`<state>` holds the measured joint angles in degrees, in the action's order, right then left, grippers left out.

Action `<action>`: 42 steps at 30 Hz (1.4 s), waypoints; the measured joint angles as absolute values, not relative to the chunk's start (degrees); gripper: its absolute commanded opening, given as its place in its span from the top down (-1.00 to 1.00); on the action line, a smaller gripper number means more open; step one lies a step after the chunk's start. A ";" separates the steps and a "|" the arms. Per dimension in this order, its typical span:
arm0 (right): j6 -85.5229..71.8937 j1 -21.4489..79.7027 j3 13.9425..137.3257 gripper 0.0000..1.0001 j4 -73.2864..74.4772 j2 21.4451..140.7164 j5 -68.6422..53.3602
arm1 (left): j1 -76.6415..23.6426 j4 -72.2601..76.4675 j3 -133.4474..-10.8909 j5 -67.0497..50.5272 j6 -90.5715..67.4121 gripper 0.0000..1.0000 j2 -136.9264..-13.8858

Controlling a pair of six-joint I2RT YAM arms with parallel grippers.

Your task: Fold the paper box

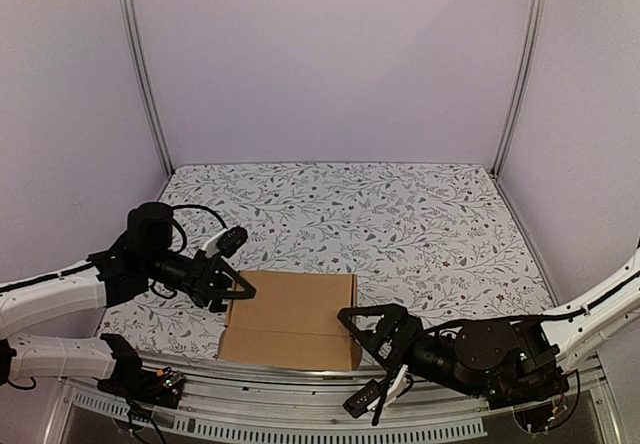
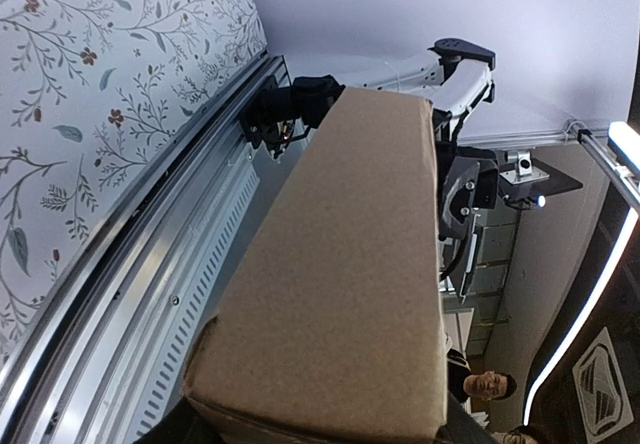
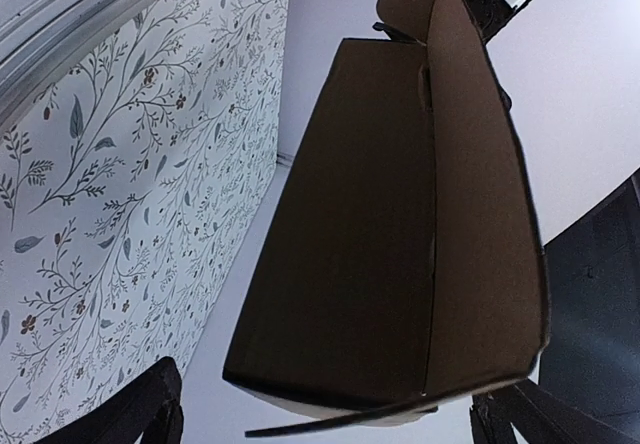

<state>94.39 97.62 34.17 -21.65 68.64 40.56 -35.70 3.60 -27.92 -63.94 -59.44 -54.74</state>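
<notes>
The metal rail [image 1: 300, 419] at the table's near edge is closest to the camera, and it runs just in front of the paper box [image 1: 290, 319]. The box is a plain brown carton. It is held lengthwise above the floral cloth [image 1: 420, 214], its long front side parallel to the rail and its top face up.

The right gripper [image 1: 350, 357] is at the box's right end. Its fingers [image 3: 150, 404] are spread as wide as they go, one on each side of that end. The right wrist view looks into the box's dark, open interior, with a rounded flap standing out at the far end and a thin flap curling under the near end. One finger is clear of the cardboard. The other sits close beside the near flap, and whether it touches cannot be told. Nothing is gripped there.

The left gripper [image 1: 238, 282] is at the box's left end, by the far corner. Its fingers [image 2: 168, 432] stand about halfway apart. In the left wrist view the box's near end fills the gap between them, and only dark slivers of finger show at each bottom corner of the cardboard. They appear to press on both sides, holding that end. From this view the box stretches away towards the right arm, with the rail alongside it.
</notes>
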 measured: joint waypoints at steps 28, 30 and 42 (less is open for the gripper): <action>105.32 98.63 34.33 0.09 -35.51 75.42 43.22 | -36.25 7.42 -26.24 -65.71 -58.43 -0.23 -54.22; 105.45 98.63 34.33 0.13 -35.57 75.42 43.24 | -36.36 7.33 -26.24 -65.63 -58.17 -0.39 -54.22; 100.88 98.63 34.41 0.18 -34.74 75.20 45.10 | -36.64 -1.43 -27.53 -60.60 -53.84 -0.99 -50.54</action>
<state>100.88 98.63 34.41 -34.74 75.20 45.10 -36.64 -1.43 -27.53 -60.60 -53.84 -50.54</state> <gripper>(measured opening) 0.528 0.992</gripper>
